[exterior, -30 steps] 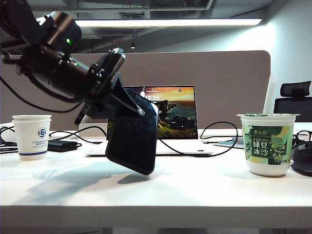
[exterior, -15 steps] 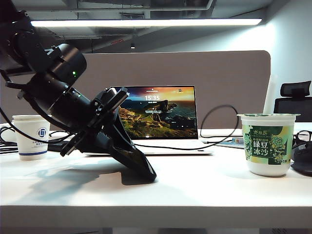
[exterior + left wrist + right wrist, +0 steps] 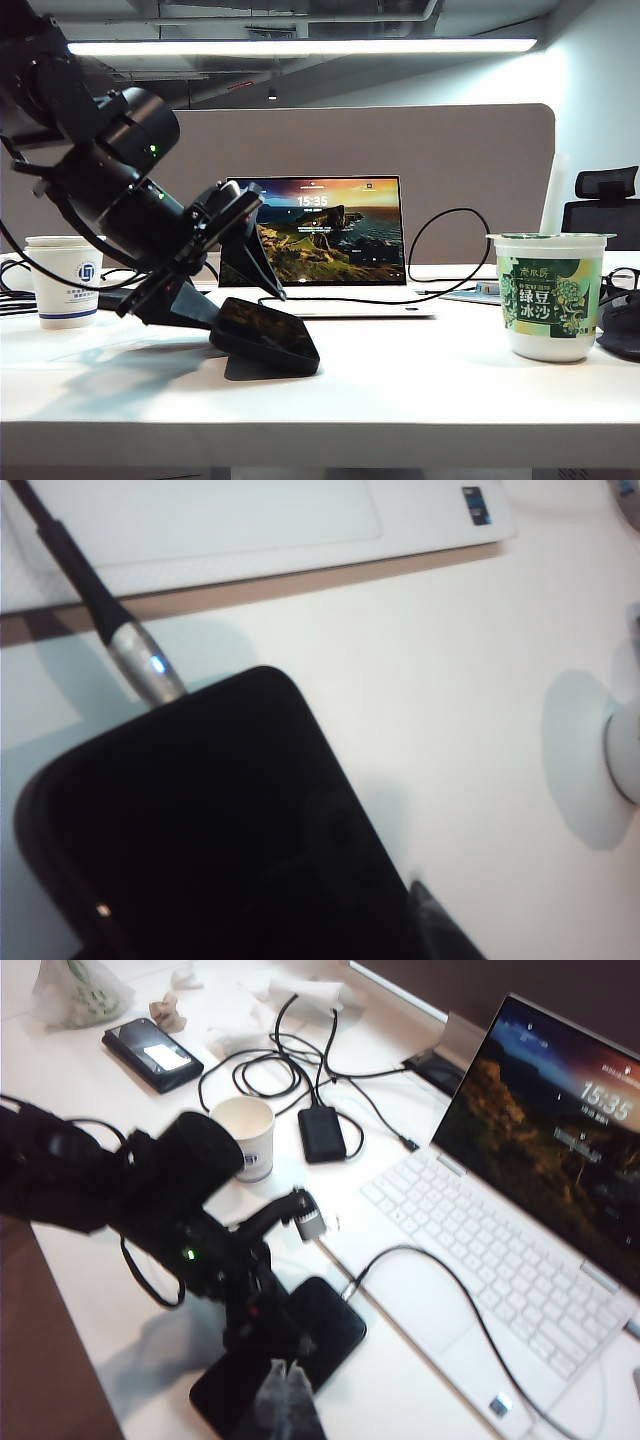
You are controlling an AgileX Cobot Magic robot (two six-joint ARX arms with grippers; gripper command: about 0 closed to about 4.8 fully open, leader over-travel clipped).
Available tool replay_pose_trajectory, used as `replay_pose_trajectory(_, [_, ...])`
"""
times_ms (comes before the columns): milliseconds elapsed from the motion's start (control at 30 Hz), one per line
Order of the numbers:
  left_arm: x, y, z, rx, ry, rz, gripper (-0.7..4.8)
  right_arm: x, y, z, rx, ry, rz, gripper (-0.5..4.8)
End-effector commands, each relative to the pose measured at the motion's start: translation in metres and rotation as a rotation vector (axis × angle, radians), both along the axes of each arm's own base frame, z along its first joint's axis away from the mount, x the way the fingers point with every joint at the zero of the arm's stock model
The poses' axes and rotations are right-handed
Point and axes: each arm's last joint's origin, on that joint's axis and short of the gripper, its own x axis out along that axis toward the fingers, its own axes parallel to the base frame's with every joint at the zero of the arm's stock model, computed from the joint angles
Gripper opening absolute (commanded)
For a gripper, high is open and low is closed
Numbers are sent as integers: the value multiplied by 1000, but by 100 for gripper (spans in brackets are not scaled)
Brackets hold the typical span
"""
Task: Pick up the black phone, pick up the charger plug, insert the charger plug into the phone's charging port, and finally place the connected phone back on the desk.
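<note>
Tabletop [image 3: 420,390]: white, wide, backed by a grey-beige partition [image 3: 450,150].
Black phone [image 3: 265,335]: tilted before the laptop [image 3: 330,245], one side still propped on a left finger, charger plug [image 3: 145,665] in its short edge.
Left hand [image 3: 235,270]: spread apart around the phone, gripping nothing.
Right hand [image 3: 285,1400]: pinched closed, empty, above the phone.
Room: ceiling strip light [image 3: 300,46], office chair [image 3: 600,205].

We saw the desk [image 3: 420,395], white and flat. On it were the black phone [image 3: 265,335], one side still propped up, near the front, an open laptop [image 3: 330,300] behind it, a paper cup [image 3: 64,280] and a power brick [image 3: 322,1132] to the left, and a green dessert tub [image 3: 550,295] to the right.
</note>
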Motion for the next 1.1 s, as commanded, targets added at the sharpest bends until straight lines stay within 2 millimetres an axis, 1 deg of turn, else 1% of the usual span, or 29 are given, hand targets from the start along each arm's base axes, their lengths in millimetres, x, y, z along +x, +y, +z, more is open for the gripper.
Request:
replay_pose_trajectory(33, [-2,1,18,12,-97,-48,319,-2,-1,-5,-11,80,-18,-1])
replay_pose_trajectory(67, [-6,3,26,35,-122,-46,319,0,0,-10,-21,135,-28,-1])
replay_pose_trajectory(133, [-12,7,37,103,-156,-32,319,4,2,-19,-54,193,-29,-1])
replay_pose_trajectory(234, [-19,12,47,178,-184,-23,318,9,8,-29,-88,250,-18,-1])
replay_pose_trajectory(300, [-25,15,52,224,-183,-36,314,11,16,-34,-102,272,5,-1])
replay_pose_trajectory(367, [-33,18,58,254,-179,-56,247,11,27,-40,-121,293,36,-1])
replay_pose_trajectory(400, [-38,20,64,259,-172,-60,105,10,38,-45,-141,306,69,-1])
replay_pose_trajectory(434, [-41,22,68,261,-174,-63,40,9,43,-48,-154,312,80,-1])
replay_pose_trajectory(467, [-48,24,76,268,-188,-75,-6,7,54,-54,-188,326,74,-1])
replay_pose_trajectory(501, [-50,25,80,269,-200,-80,-6,6,59,-57,-207,331,61,-1])
replay_pose_trajectory(534, [-57,28,90,278,-231,-92,-6,3,70,-64,-258,339,38,-1])
replay_pose_trajectory(567, [-60,30,94,287,-247,-93,-6,1,74,-67,-282,340,32,-1])
replay_pose_trajectory(601, [-68,34,104,307,-276,-85,-6,0,78,-73,-329,346,18,-1])
replay_pose_trajectory(701, [-83,40,118,341,-308,-73,-6,-3,81,-87,-370,367,16,-1])
replay_pose_trajectory(734, [-90,44,125,359,-336,-85,-6,-4,80,-97,-389,384,14,-1])
replay_pose_trajectory(768, [-94,45,128,360,-350,-91,-6,-4,79,-101,-399,392,15,-1])
replay_pose_trajectory(801, [-98,47,132,356,-358,-90,-6,-6,78,-111,-414,408,17,-1])
replay_pose_trajectory(901, [-106,50,135,359,-346,-98,-6,-9,75,-119,-408,403,23,-1])
replay_pose_trajectory(1001, [-111,49,132,370,-315,-114,-6,-11,72,-118,-395,389,22,-1])
replay_pose_trajectory(1101, [-117,45,131,365,-319,-138,-6,-15,65,-113,-378,368,10,-1])
